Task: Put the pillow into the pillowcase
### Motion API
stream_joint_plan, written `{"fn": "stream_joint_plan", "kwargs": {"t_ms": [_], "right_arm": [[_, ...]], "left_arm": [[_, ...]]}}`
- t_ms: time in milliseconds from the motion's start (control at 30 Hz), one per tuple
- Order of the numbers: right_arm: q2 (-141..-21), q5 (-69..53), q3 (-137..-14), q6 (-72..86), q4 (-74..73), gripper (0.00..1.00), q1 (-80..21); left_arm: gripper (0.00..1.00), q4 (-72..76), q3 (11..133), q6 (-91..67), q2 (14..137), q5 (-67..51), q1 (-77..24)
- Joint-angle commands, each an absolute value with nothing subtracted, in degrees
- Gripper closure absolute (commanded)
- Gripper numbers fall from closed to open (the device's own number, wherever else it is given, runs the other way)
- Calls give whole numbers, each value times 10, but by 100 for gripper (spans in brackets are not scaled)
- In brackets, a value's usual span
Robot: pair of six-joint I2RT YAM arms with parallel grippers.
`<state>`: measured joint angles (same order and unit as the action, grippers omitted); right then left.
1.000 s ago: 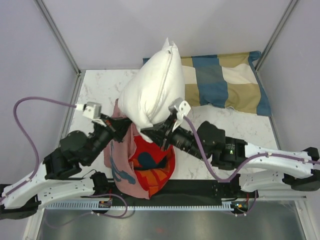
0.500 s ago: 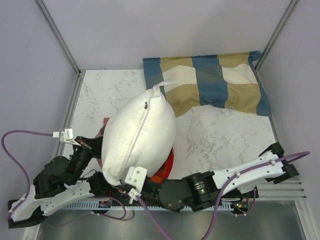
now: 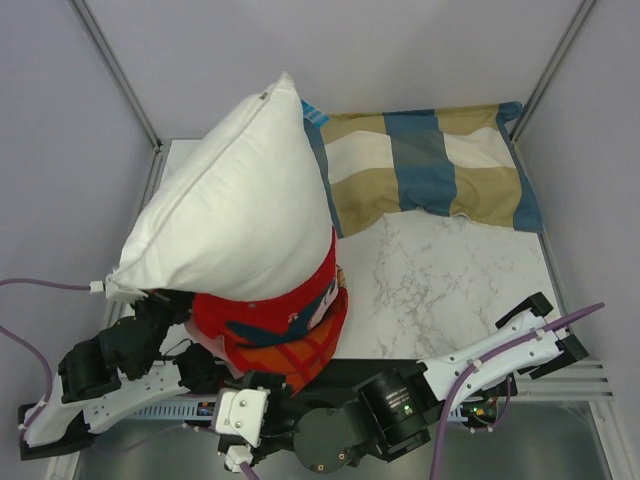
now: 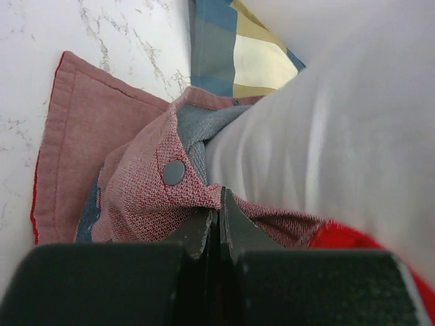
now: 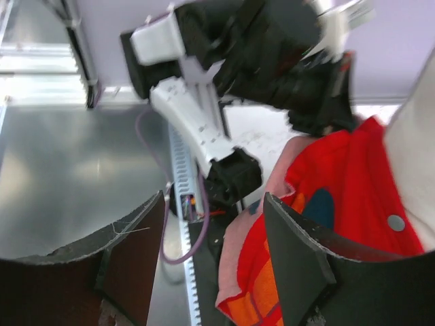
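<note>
The pillow (image 3: pixel 235 200) stands on end at the near left of the counter (image 3: pixel 430 280). Its long axis runs up from the pillowcase (image 3: pixel 275 320) and leans toward the far side. Only its lower end sits inside the red mouth, so most of its white bulk is outside the case.

The left gripper (image 4: pixel 219 204) is pressed together on the dull pink hem of the pillowcase, just below a snap button (image 4: pixel 174 172), with the pillow bulging just to the right of the pinch. The right gripper (image 5: pixel 214 204) is spread and has nothing between its fingers. It sits at the near edge, and the red printed side of the case hangs just beyond it, on the right in its wrist view.

Judged from this, the right arm is the nearer one to the free red side of the mouth, and any regrasp there means reaching toward the far side and slightly right.

From above, the pillow hides the left gripper and the far rim of the case, so how deep the pillow sits cannot be told. The right wrist view is blurred. The checked cloth (image 3: pixel 440 165) lies well apart at the far right.
</note>
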<state>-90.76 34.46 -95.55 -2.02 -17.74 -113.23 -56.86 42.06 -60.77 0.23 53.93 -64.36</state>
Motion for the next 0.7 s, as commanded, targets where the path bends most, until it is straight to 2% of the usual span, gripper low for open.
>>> {"fn": "stream_joint_plan", "kwargs": {"t_ms": [0,33,167,233,333,467,500,567,600,667], "right_arm": [[-896,437,-1052,-36,-215,32,-1141],[-886,499,-1062,-39,-215,32,-1141],[-820,589,-1073,-1,-214,32,-1100],[-765,621,-1049,55,-235,30,-1037],[-712,546,-1009,154,-312,29,-885],[-727,384,-970,221,-387,25,-675],[-735,301,-942,228,-388,24,-581],[-750,205,-906,242,-362,25,-490],[-753,106,-866,242,-316,25,-417],[-764,5,-836,263,-271,25,-361]], "left_arm": [[98,-607,432,-621,-40,584,-641],[98,-606,429,-618,-40,579,-641],[98,-606,419,-610,-40,557,-641],[98,-597,414,-602,-40,549,-641],[98,-521,399,-528,-40,510,-641],[98,-455,384,-457,-40,464,-641],[98,-447,383,-447,-40,460,-641],[98,-433,381,-436,-39,454,-641],[98,-431,381,-432,-38,451,-640],[98,-432,385,-425,-39,450,-640]]}}
